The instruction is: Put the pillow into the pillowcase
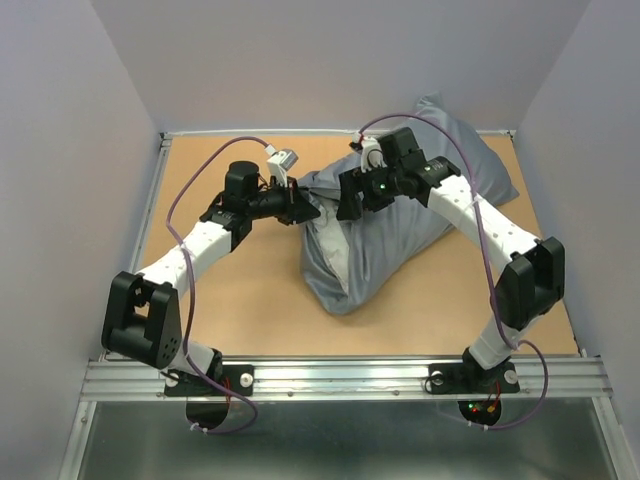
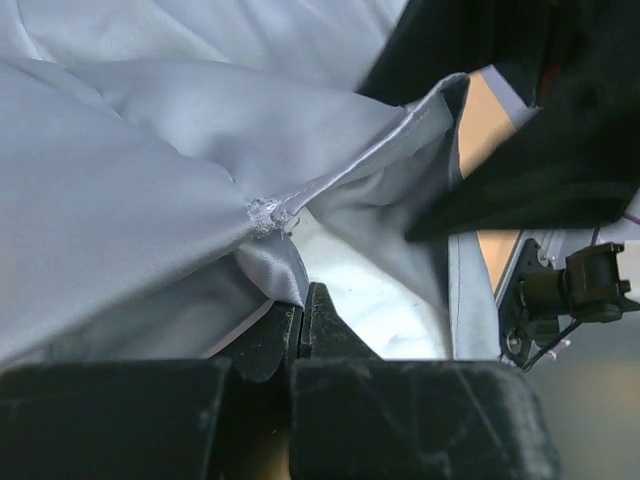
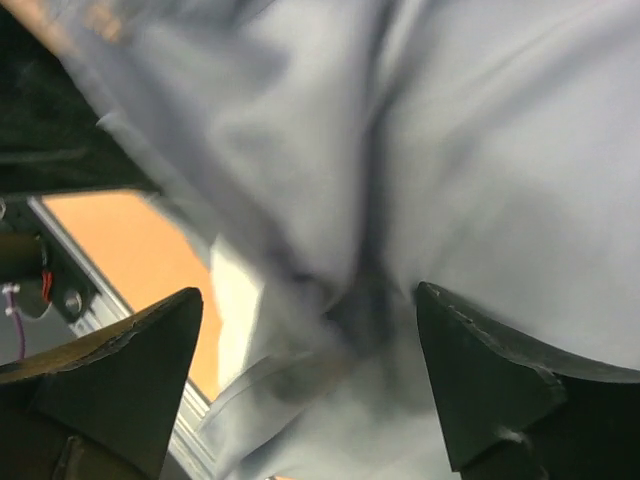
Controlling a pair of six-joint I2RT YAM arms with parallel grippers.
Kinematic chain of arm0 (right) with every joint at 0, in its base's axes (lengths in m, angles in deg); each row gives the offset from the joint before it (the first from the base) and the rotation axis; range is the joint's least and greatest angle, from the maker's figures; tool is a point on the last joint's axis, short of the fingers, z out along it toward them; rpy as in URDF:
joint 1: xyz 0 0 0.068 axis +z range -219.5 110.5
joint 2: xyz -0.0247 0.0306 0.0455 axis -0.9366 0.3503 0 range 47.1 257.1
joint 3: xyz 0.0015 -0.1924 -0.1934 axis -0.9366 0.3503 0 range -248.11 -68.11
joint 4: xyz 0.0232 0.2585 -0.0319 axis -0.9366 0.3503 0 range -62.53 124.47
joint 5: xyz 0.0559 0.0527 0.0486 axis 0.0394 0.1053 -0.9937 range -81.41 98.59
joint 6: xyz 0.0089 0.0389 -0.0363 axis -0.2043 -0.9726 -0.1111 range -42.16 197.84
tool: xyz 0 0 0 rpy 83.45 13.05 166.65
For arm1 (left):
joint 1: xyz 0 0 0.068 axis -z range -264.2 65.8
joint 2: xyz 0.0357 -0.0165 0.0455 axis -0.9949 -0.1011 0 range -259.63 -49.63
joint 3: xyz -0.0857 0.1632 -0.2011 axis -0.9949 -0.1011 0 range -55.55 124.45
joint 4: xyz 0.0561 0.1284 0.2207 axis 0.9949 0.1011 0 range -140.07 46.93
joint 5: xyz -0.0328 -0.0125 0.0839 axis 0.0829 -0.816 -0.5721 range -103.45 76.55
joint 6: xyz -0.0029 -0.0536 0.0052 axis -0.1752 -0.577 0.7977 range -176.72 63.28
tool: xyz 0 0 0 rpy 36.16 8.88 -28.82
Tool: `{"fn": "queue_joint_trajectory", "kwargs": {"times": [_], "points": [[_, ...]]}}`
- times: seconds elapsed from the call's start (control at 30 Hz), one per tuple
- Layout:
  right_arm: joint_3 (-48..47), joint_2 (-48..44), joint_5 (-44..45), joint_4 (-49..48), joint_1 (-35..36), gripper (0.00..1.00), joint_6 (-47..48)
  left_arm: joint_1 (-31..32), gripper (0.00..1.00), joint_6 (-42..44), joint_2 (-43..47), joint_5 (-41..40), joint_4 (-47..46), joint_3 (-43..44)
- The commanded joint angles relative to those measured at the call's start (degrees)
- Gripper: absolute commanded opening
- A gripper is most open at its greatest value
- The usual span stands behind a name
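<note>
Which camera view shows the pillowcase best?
The top external view: the pillowcase lies there nearly whole, outline and all. The left wrist view shows just a seam pinched in the left hand; the right wrist view shows blurred folds close up.

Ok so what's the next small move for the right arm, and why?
Probably shut the right gripper on the fold of pillowcase lying between its open fingers. The left gripper pinches the hem, and the white pillow shows inside the opening, so a second hold would likely let both arms draw the mouth further over it.
</note>
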Motion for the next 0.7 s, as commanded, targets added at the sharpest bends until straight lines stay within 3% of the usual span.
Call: {"fn": "queue_joint_trajectory", "kwargs": {"times": [0.0, 0.13, 0.37, 0.43, 0.47, 0.53, 0.6, 0.63, 0.67], "points": [[2.06, -6.03, -0.47, 3.89, 4.85, 0.94, 3.05, -0.25, 0.00, -3.80, -0.37, 1.47, -8.46, 0.81], [8.66, -7.71, 6.58, 2.75, 11.45, 1.00, 4.46, -0.25, 0.00, -5.65, -2.13, 2.17, -9.71, 2.21], [15.25, -2.97, 17.02, -0.57, 12.16, 0.99, 2.02, -0.69, 0.00, -8.72, -2.40, 3.49, -12.42, 1.18], [17.19, -0.86, 17.83, -2.95, 12.07, 0.94, 0.60, -1.22, 0.00, -9.69, -2.05, 4.19, -13.57, 0.12], [17.63, -0.16, 18.09, -5.92, 12.16, 0.86, -0.10, -1.74, 0.00, -9.96, -2.05, 4.89, -13.75, -0.76], [17.55, 2.56, 18.53, -8.32, 12.16, 0.80, -1.42, -2.27, 0.00, -10.49, -1.52, 5.60, -14.01, -1.82], [16.23, 4.84, 18.71, -9.55, 12.16, 0.61, -2.74, -2.54, 0.00, -10.22, -1.17, 6.30, -13.93, -2.26], [15.36, 6.42, 19.23, -10.69, 11.99, 0.38, -3.18, -2.54, 0.00, -10.22, -0.91, 6.65, -13.84, -2.44], [15.09, 7.05, 18.63, -11.40, 11.72, 0.27, -3.62, -2.71, 0.00, -10.05, -0.73, 6.83, -13.66, -2.53]]}}
